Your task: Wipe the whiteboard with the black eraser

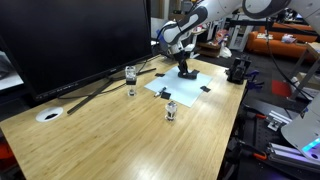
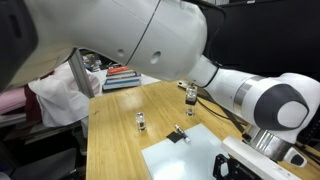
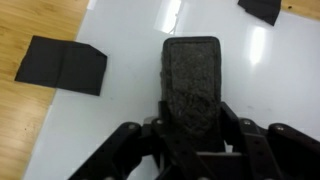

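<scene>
We see, in the wrist view, the gripper (image 3: 193, 125) clenched on the black eraser (image 3: 193, 65). Its dark fingers (image 3: 165, 125) press against the long sides of the block, which sticks out ahead of them with its rough, greyish face turned to the camera. The eraser sits over the whiteboard (image 3: 120, 120), roughly in the middle of the sheet's width. We cannot tell from here whether it touches the surface or hangs just above it. A flat black tab (image 3: 65, 65) lies across the sheet's left edge, partly on the wooden table (image 3: 20, 110). A second tab (image 3: 265, 8) shows at the top right of the view.

In an exterior view we find the whiteboard (image 1: 180, 90) lying flat on the far part of the table (image 1: 130, 140), to the right of a big dark monitor (image 1: 70, 40). The gripper (image 1: 186, 68) stands over the far half of the sheet, and the arm (image 1: 185, 28) reaches down to it from behind. The eraser shows as a small dark block there. One small glass jar (image 1: 131, 76) stands near the sheet's left corner and another (image 1: 171, 110) just beside its near edge. A white disc (image 1: 48, 115) lies well apart at the table's left end, and a bulky black device (image 1: 237, 70) stands at the right edge.

In an exterior view the arm (image 2: 150, 40) fills most of the picture. The whiteboard (image 2: 185, 155) shows at the bottom, with a black tab (image 2: 177, 136) at its corner.
</scene>
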Available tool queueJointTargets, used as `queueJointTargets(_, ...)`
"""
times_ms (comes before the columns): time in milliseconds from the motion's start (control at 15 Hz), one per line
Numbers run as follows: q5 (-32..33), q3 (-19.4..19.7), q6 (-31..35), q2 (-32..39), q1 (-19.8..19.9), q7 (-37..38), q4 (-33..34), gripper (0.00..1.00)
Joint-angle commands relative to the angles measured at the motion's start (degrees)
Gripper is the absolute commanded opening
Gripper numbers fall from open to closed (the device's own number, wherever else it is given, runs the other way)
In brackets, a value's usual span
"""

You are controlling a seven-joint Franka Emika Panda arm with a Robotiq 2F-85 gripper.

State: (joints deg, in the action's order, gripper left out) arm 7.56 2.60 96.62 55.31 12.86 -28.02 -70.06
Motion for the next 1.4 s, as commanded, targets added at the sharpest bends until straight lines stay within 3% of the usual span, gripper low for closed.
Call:
queueJointTargets(0,0.2,0.2,-0.7,2.5,0.6,1.5,1.7,0.25)
queueJointTargets(533,0.7,-3.6,4.7,-6.0,-4.1,1.8,-17.0,0.25)
queueJointTargets(800,-0.6,-5.2,9.0,-13.2,-7.1,7.4,-28.1,0.25)
queueJointTargets(1333,-6.1,-8.9,29.9,-32.5,-11.3,13.5,-55.3,0.25)
